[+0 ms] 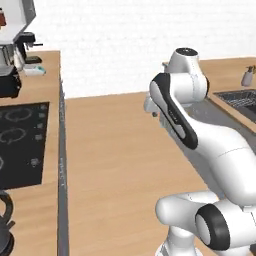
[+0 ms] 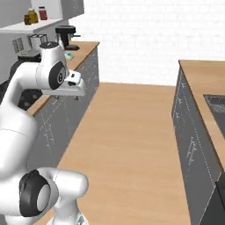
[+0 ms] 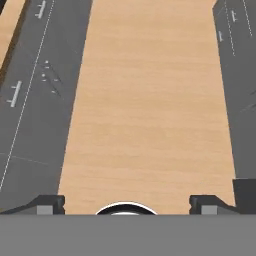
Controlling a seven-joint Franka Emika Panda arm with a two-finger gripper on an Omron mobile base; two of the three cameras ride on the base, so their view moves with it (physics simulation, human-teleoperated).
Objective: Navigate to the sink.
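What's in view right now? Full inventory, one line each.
sink: 1, dark grey, in the right counter, at the right edge of the left base view
utensil holder: 1, grey, on the counter behind the sink
cooktop: 1, black with ring markings, in the left counter
coffee machine: 1, silver and black, on the left counter beyond the cooktop
kettle: 1, dark, on the left counter, near side of the cooktop
jars: 3, brown, yellow and red, on a shelf above the left counter
floor: wood-toned, between the grey cabinet rows
end effector: 1, dark fingertips apart, open, over the floor
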